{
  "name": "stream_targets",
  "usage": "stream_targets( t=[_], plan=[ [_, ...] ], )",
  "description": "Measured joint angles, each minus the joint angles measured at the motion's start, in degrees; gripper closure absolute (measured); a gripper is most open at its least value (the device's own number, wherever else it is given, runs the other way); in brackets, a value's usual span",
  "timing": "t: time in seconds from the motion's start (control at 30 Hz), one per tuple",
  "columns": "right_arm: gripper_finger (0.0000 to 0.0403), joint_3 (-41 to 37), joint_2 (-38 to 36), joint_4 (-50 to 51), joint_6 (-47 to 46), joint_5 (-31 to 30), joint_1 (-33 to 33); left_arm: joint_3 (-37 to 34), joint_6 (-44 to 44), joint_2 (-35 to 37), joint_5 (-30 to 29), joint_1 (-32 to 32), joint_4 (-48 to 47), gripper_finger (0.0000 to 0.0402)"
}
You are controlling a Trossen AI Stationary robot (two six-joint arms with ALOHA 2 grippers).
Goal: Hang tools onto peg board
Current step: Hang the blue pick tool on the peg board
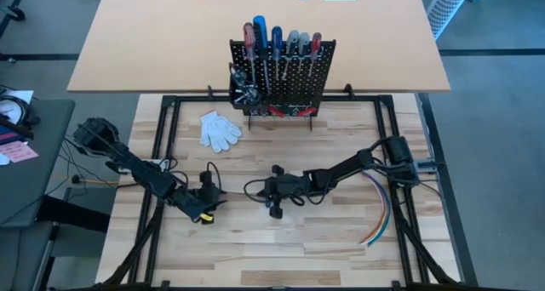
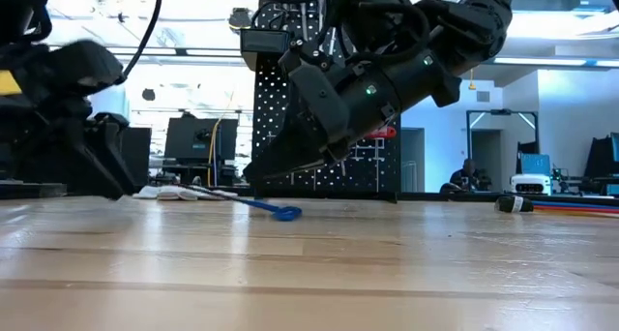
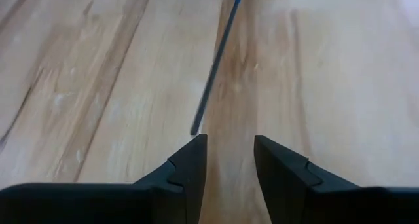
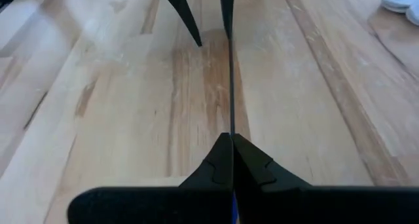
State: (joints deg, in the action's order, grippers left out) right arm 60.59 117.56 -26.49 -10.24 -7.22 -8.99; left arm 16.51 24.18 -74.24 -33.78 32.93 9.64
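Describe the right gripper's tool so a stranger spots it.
On the light wooden table, before the black peg board, the right gripper clamps a blue-handled screwdriver by its shaft. Unlike the hung tools, it lies level, tip toward the left gripper.

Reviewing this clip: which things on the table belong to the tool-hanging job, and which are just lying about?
Job:
- peg board, tools already hanging on it
- blue-handled screwdriver, shaft clamped in the shut right gripper
- left gripper, open, just off the shaft's tip

Lying about:
- white gloves
- bundle of coloured wires
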Motion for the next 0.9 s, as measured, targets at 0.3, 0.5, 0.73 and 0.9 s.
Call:
stream_targets(
  t=[0.3,0.5,0.73,0.9],
  plan=[
    [0.0403,0.0,0.0,0.4,0.0,-0.1,0.0,0.0,-5.1,0.0,-2.5,0.0,6.2,0.0281],
    [0.0389,0.1,-0.1,0.3,-0.2,0.5,0.0,0.0,-5.2,0.0,-2.7,0.0,6.5,0.0281],
    [0.0288,0.1,-0.1,-2.6,0.2,0.7,0.2,0.0,-5.2,0.0,-2.8,0.0,7.0,0.0281],
    [0.0201,0.7,1.4,-3.3,0.6,0.7,0.2,0.0,-5.2,0.0,-2.8,0.0,7.1,0.0281]
  ],
)
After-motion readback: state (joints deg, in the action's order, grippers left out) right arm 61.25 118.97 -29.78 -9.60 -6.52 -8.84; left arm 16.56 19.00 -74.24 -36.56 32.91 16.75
